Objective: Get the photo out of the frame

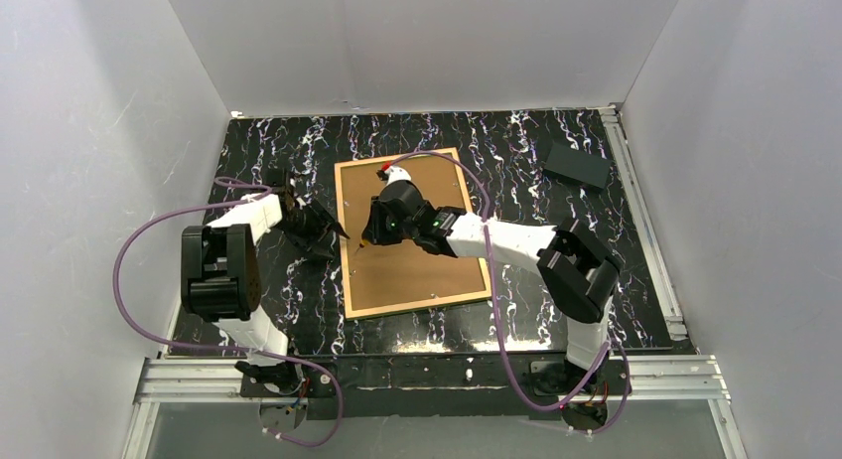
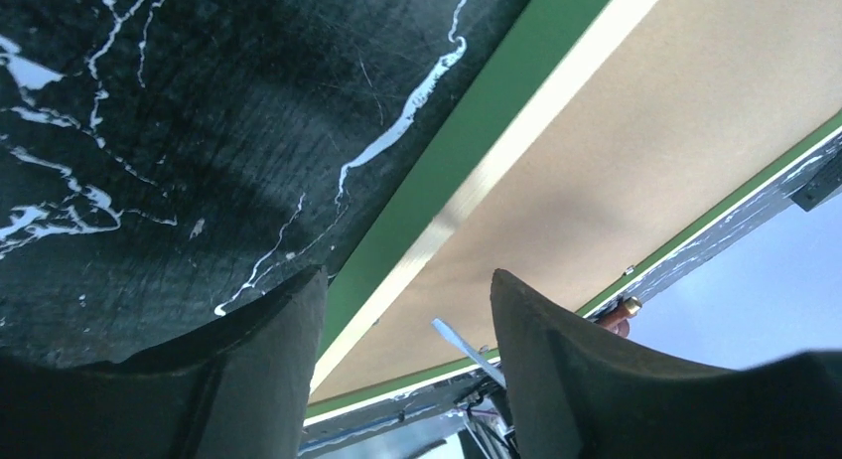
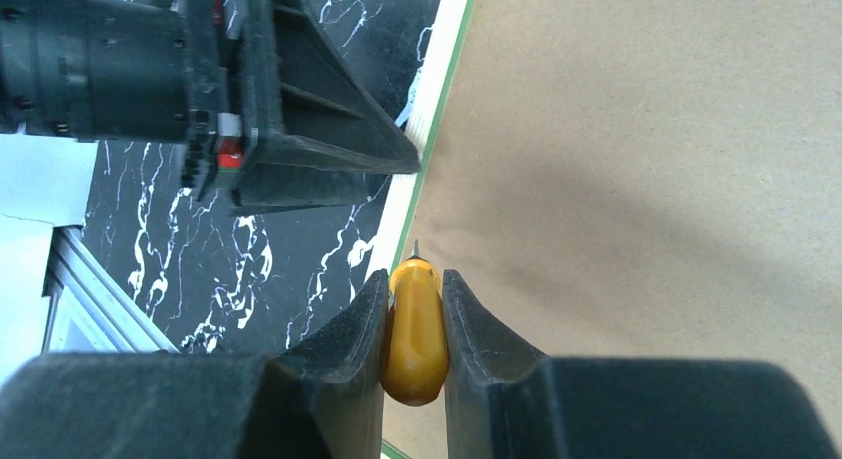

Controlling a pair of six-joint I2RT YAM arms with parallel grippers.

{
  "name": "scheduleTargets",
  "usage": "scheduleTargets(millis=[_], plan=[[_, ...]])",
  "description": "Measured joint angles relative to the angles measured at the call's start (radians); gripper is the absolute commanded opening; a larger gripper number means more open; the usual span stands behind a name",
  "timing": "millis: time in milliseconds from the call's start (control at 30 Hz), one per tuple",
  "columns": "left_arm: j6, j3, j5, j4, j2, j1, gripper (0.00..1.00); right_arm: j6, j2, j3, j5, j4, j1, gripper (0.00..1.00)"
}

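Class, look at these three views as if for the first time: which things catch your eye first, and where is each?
The big brown backing panel inside the green frame dominates the middle of the black marbled table. The right gripper pinches a yellow-handled tool, its tip at the frame's left edge. The open left gripper faces it there from the other side.
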Motion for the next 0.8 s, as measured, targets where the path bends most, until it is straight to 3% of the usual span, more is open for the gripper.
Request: scheduleTargets(millis=[433,800], plan=[[-0.006,0.006,0.032,0.013,0.063,0.0,0.38,-0.031,0.051,0.039,0.005,-0.034,0.055,0.01],[0.008,0.015,0.036,0.0,0.071,0.0,0.32,-0.084,0.076,0.093,-0.006,-0.093,0.073,0.01]])
